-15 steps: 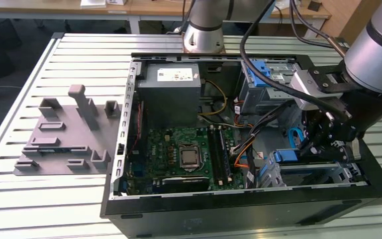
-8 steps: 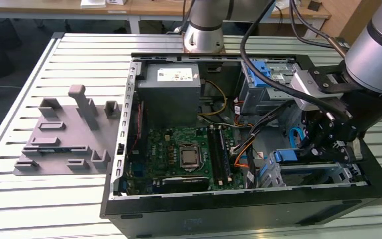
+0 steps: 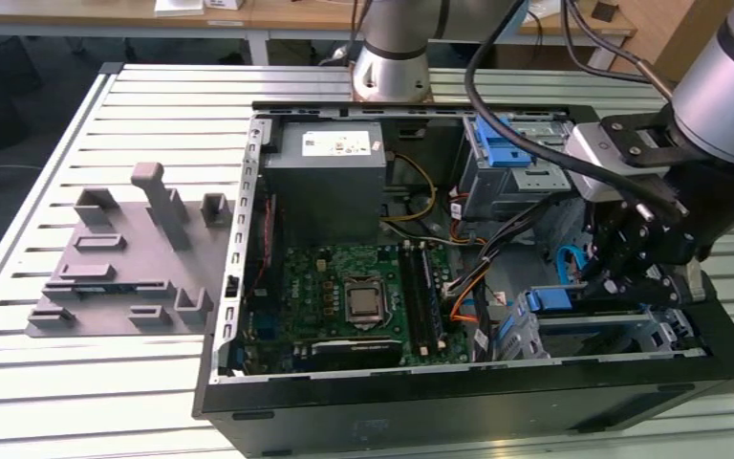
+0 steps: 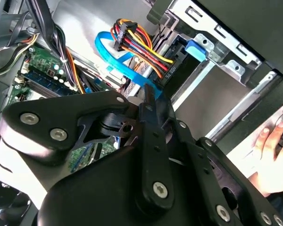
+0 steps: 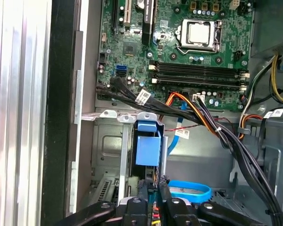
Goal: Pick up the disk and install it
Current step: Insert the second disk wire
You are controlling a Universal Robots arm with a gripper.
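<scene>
The disk (image 3: pixel 593 316) lies in the drive cage at the front corner of the open computer case (image 3: pixel 469 392), on the exterior view's right. In the first wrist view I see it end-on, with its blue plastic frame (image 5: pixel 147 145) facing me between the cage's metal walls. My gripper (image 3: pixel 596 283) reaches down into the case just above that end of the disk. Its two black fingers stand close together, slightly open, with their tips (image 5: pixel 153 182) just short of the blue frame. In the second wrist view the gripper (image 4: pixel 148 94) narrows to a point in front of a blue flat cable.
Bundles of black and coloured cables (image 5: pixel 212 127) and a blue flat cable (image 5: pixel 191 190) run beside the cage. The motherboard (image 3: pixel 355 296) and a grey metal box (image 3: pixel 329 167) fill the case's middle. A grey fixture (image 3: pixel 125 263) lies on the slatted table. A person's hand (image 4: pixel 273 146) rests near the case.
</scene>
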